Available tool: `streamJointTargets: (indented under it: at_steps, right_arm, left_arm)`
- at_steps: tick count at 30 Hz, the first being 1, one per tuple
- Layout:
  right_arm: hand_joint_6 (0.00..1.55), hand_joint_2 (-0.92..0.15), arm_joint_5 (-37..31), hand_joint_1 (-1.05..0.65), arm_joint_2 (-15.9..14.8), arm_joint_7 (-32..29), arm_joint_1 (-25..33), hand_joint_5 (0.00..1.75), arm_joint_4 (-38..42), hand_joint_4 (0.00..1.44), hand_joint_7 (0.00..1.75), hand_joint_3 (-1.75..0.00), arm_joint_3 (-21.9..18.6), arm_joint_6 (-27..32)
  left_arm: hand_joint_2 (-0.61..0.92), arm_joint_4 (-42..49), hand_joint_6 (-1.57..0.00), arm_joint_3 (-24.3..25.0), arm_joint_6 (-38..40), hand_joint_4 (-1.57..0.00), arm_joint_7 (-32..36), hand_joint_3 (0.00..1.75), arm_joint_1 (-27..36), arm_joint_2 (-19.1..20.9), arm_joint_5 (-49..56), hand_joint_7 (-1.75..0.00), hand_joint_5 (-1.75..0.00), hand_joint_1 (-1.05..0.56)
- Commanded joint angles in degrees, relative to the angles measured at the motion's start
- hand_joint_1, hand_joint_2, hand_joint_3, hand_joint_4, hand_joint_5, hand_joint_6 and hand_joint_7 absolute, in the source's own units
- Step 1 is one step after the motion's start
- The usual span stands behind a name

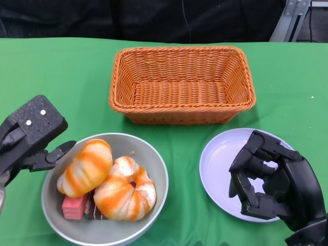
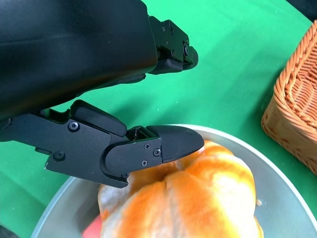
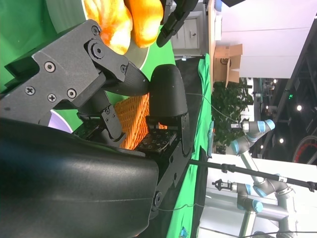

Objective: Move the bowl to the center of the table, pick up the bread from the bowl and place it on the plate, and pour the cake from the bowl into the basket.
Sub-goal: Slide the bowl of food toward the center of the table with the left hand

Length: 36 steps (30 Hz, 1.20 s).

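Hovering beside bowl [image 1: 154, 159]: left robot hand [image 1: 32, 137], empty.

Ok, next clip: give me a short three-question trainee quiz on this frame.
1. True or false: the basket already has food in it.
2. What lies in the bowl? A) two bread rolls and cake pieces B) one apple C) nothing
3. Fill in: the right hand hovers over the ____.

Key: 1 false, the basket is empty. 2 A, bread and cake are both in the bowl, with the left hand at its rim. 3 plate.
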Motion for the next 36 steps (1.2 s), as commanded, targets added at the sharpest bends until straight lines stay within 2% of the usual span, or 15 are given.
streamJointTargets:
  at_steps: [1,16,36]
  right_arm:
    - [0.69,-0.52,0.4,-0.16,-0.7,0.1,0.2,1.73,-0.2,0.77,1.46,-1.15,-0.4,-0.1]
    - [0.69,-0.51,0.2,-0.15,-0.7,0.5,0.2,1.71,0.5,0.77,1.46,-1.17,-0.5,-0.6]
    - [0.69,-0.49,-1.1,-0.16,-0.1,-0.5,0.3,1.70,0.8,0.78,1.45,-1.20,-0.1,-1.4]
  left_arm:
    - [0.92,-1.6,-0.11,0.0,1.2,-0.15,-1.0,0.66,1.0,0.5,-0.6,-0.01,-0.01,-0.68]
    - [0.92,-5.3,-0.10,0.6,5.3,-0.09,-1.5,0.64,2.4,-2.0,-5.1,0.00,0.00,-0.69]
    - [0.92,-7.8,-0.10,0.1,8.8,-0.12,-2.1,0.67,2.6,-4.8,-9.3,0.00,-0.01,-0.69]
